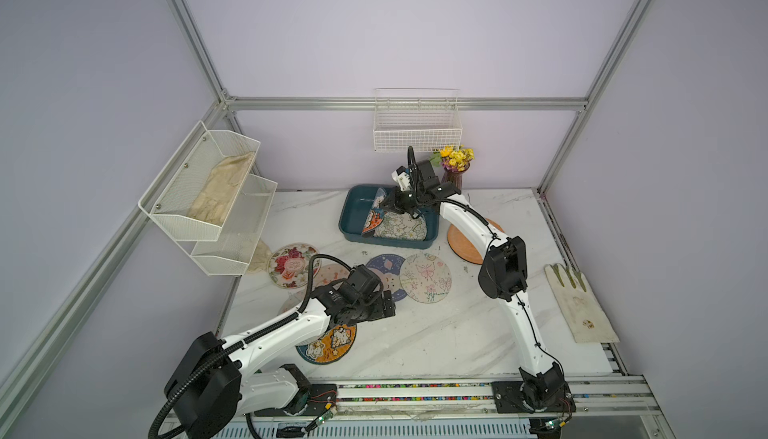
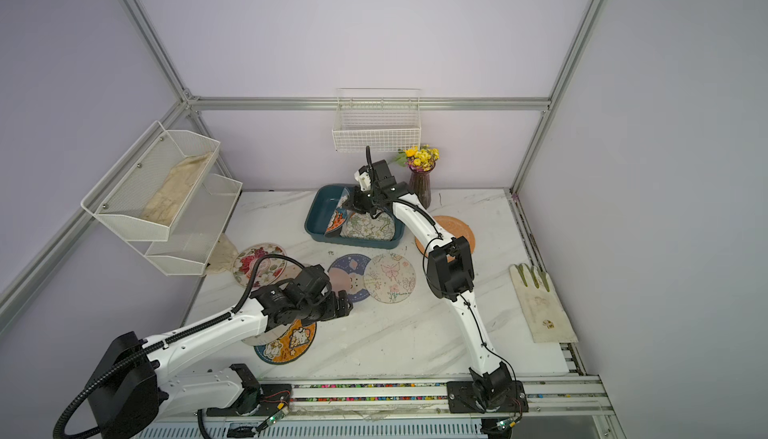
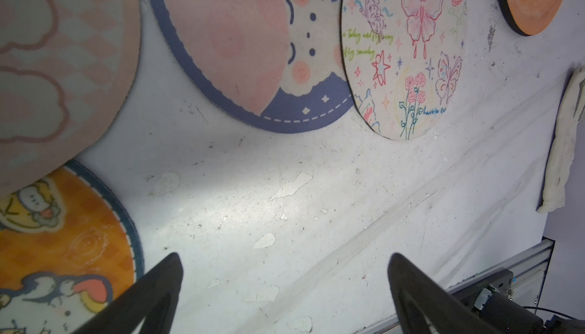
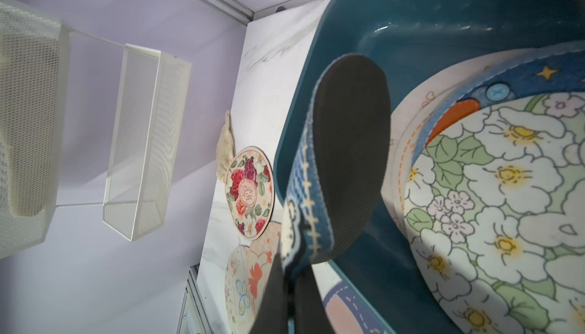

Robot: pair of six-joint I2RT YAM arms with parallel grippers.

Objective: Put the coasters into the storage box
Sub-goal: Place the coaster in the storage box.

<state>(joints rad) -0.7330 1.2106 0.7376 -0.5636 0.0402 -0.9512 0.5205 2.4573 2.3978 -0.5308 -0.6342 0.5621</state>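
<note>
Storage box: dark teal, set at the far middle of the table; a white-flower coaster is laid flat inside.
Right gripper: clamped on a blue-edged coaster, held on edge over the box interior.
Left gripper: jaws spread wide, nothing held, poised above bare tabletop.
Butterfly coaster, blue bear coaster, rose coaster, plain orange coaster and orange cartoon coaster are found lying on the table.
</note>
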